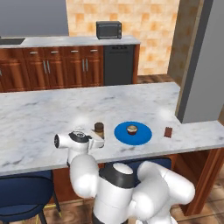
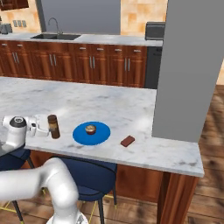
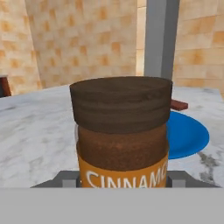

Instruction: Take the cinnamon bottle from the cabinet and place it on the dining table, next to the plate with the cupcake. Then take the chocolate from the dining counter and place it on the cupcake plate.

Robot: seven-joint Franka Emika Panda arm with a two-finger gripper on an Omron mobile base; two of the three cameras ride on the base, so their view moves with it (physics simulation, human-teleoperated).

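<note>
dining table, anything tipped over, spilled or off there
Nothing stands out. The cinnamon bottle stands upright on the dining table, left of the blue plate and apart from it. The cupcake sits at the plate's middle. The chocolate lies flat to the plate's right. No spill shows.
</note>
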